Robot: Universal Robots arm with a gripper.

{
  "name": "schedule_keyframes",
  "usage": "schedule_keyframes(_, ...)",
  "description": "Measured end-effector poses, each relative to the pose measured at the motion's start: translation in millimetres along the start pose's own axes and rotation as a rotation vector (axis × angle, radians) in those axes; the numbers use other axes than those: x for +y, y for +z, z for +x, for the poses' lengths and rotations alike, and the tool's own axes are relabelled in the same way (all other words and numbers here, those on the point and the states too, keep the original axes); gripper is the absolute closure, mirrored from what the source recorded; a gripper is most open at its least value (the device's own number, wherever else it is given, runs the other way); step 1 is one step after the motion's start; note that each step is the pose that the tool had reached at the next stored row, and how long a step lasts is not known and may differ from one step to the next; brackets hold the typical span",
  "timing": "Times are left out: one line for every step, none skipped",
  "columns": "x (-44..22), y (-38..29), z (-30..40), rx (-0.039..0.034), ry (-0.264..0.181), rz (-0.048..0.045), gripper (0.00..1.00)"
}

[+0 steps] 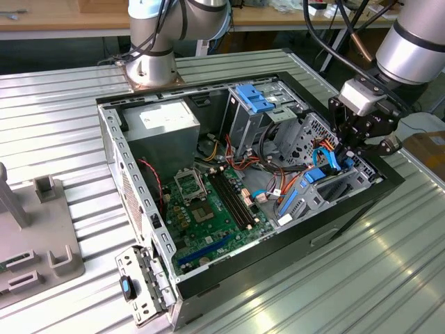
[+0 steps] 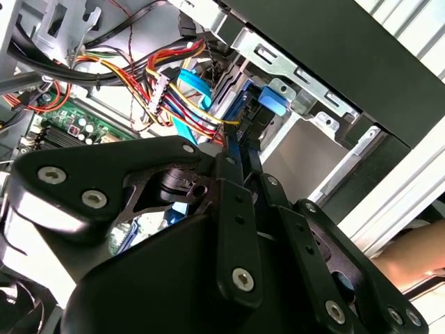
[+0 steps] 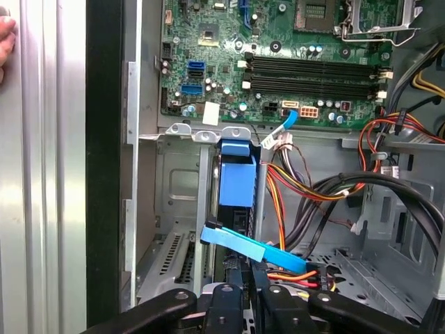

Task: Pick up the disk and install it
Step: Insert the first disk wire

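The black two-fingered tool [image 3: 242, 275] is clamped on the one dark-grey hard disk with blue rails [image 3: 236, 181]. The disk stands on edge in the metal drive bay [image 3: 177, 202] along the computer case's [image 1: 125, 167] side wall, its long axis toward the green motherboard [image 3: 278, 42], blue end tab nearest it. One flat blue cable [image 3: 254, 247] crosses it, and red-yellow wires [image 3: 292, 188] crowd beside.

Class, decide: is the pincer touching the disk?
Touching. In the first wrist view, the pincer clamps the disk between its fingers.
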State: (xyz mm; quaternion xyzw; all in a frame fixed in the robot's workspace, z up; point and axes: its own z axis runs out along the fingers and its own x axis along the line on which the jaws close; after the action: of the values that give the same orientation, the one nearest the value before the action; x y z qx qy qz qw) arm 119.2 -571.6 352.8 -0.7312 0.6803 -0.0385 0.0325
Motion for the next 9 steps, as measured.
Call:
schedule_keyframes(0.1, 0.7, 0.1, 0.0003, 0.0, -0.0001, 0.83)
schedule_keyframes(0.1, 1.2, 0.1, 0.0004, 0.0, 0.0, 0.83)
schedule_keyframes(0.1, 1.2, 0.1, 0.0005, 0.0, -0.0001, 0.83)
schedule_keyframes(0.2, 1.9, 0.2, 0.0004, 0.0, 0.0, 0.83)
schedule_keyframes(0.3, 2.5, 0.3, 0.0007, 0.004, -0.0001, 0.83)
schedule_keyframes(0.3, 2.7, 0.3, 0.0012, 0.008, -0.0001, 0.83)
schedule_keyframes(0.3, 2.7, 0.3, 0.0015, 0.009, -0.0002, 0.83)
schedule_keyframes(0.1, 2.9, 0.3, 0.0015, 0.009, -0.0002, 0.83)
schedule_keyframes(-0.2, 3.3, 0.4, 0.0012, 0.009, -0.0001, 0.83)
